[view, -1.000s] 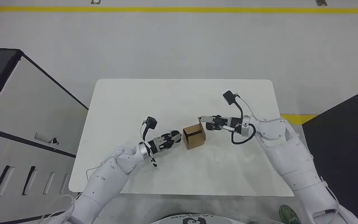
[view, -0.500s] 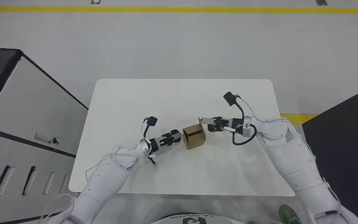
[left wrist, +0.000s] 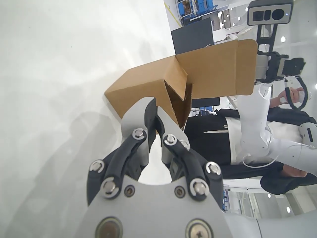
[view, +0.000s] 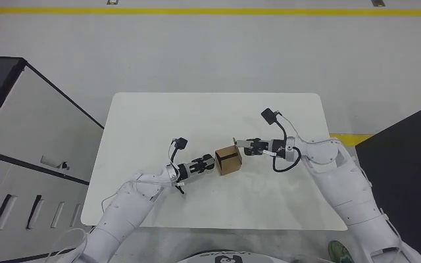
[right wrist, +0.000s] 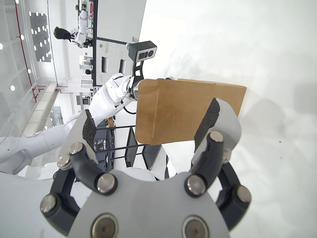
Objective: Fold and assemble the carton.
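A small brown carton (view: pixel 228 160) stands mid-table with its lid flap (left wrist: pixel 218 68) raised and a side flap (left wrist: pixel 177 85) folded inward. My left gripper (view: pixel 208 164) is at the carton's left side; in the left wrist view the gripper (left wrist: pixel 156 111) is shut on nothing, its tips up against a carton panel. My right gripper (view: pixel 239 143) is at the carton's far right corner. In the right wrist view this gripper (right wrist: pixel 149 125) is open, its pads on either side of the raised lid flap (right wrist: pixel 173 110) without touching it.
The white table (view: pixel 164 118) is bare around the carton. A grey cabinet (view: pixel 33 125) stands off the table's left edge and a dark panel (view: pixel 395 151) off its right.
The left gripper has slid a little closer to the carton's left side. The right gripper and the carton have barely moved.
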`<action>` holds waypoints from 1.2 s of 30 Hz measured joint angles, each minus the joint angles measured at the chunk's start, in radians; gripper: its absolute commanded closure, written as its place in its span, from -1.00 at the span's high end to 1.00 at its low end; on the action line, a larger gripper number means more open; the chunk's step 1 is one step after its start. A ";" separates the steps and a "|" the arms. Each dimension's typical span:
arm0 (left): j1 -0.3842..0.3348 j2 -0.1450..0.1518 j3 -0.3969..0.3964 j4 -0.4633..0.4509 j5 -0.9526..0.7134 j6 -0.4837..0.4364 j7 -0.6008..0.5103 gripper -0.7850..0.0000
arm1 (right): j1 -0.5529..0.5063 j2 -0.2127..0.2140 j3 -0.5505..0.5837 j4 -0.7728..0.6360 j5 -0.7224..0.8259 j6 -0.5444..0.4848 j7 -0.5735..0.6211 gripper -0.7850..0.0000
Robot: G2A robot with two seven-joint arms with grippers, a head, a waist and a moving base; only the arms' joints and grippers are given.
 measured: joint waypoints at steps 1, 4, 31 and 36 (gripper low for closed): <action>-0.001 0.000 0.000 0.000 0.001 0.003 0.000 -1.00 | 0.000 0.000 0.000 0.000 0.000 0.000 0.000 1.00; -0.001 0.000 0.000 -0.001 0.002 0.004 0.001 -1.00 | 0.000 0.000 0.000 0.000 0.001 0.000 -0.001 1.00; -0.001 0.000 0.000 -0.001 0.002 0.004 0.001 -1.00 | 0.057 0.016 0.000 -0.065 -0.072 0.052 0.121 1.00; 0.000 0.000 0.000 -0.002 0.002 0.005 0.002 -1.00 | 0.075 0.024 0.018 -0.075 -0.077 0.077 0.151 1.00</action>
